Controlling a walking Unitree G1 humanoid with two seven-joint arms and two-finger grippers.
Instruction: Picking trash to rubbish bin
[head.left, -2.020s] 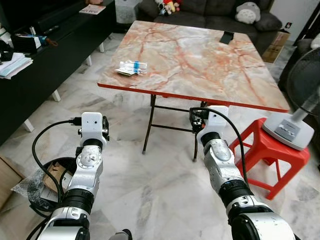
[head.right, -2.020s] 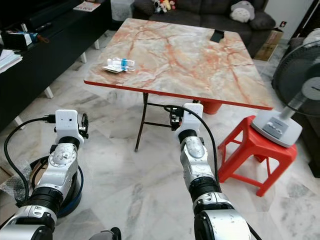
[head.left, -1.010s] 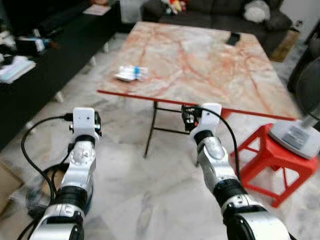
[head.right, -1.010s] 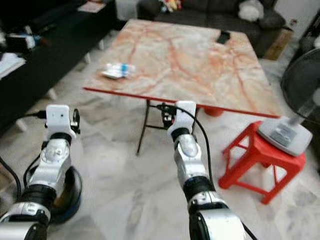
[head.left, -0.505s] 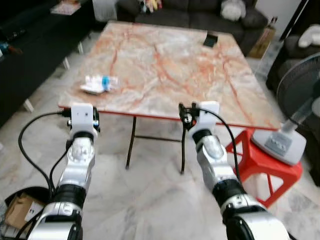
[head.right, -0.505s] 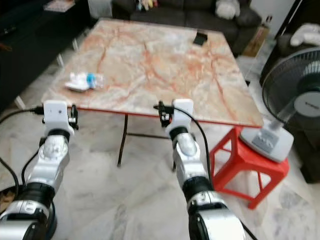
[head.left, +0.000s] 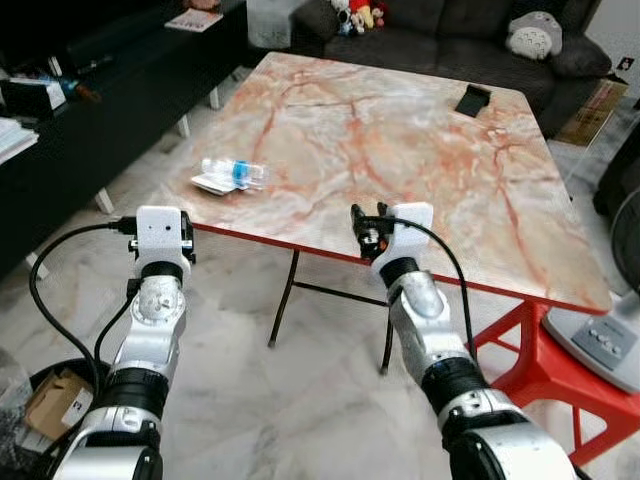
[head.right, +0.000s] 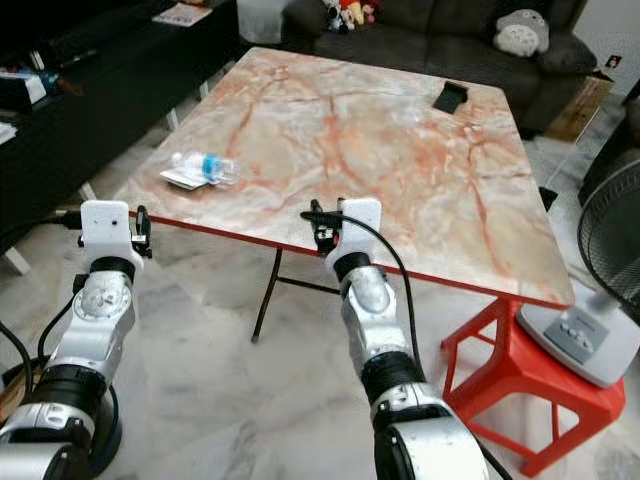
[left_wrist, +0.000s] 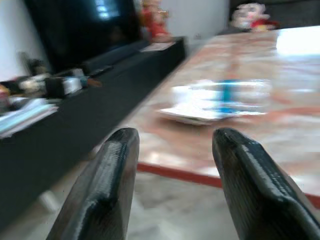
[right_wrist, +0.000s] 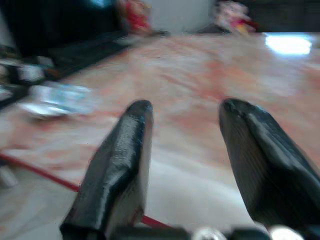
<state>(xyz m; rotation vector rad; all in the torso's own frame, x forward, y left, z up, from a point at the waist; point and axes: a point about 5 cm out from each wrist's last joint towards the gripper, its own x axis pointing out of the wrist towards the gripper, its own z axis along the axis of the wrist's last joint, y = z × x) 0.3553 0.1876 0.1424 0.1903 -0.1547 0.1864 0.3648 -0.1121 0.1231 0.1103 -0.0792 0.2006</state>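
1. Left gripper (left_wrist: 172, 150): arm raised forward, fingers spread wide, empty, just short of the table (head.left: 420, 150) edge.
2. Right gripper (right_wrist: 185, 135): same pose, wide, empty, at the edge.
3. Plastic bottle (head.left: 233, 171): on a wrapper (head.left: 208, 184), ahead of left gripper.

A marble-patterned desk (head.left: 420, 150) with a red edge stands on thin dark legs over pale marble floor (head.left: 300, 400). Beyond it sits a dark sofa (head.left: 450, 30) with soft toys; a low black cabinet (head.left: 90, 110) lines one side, a red stool (head.left: 560, 370) the other.
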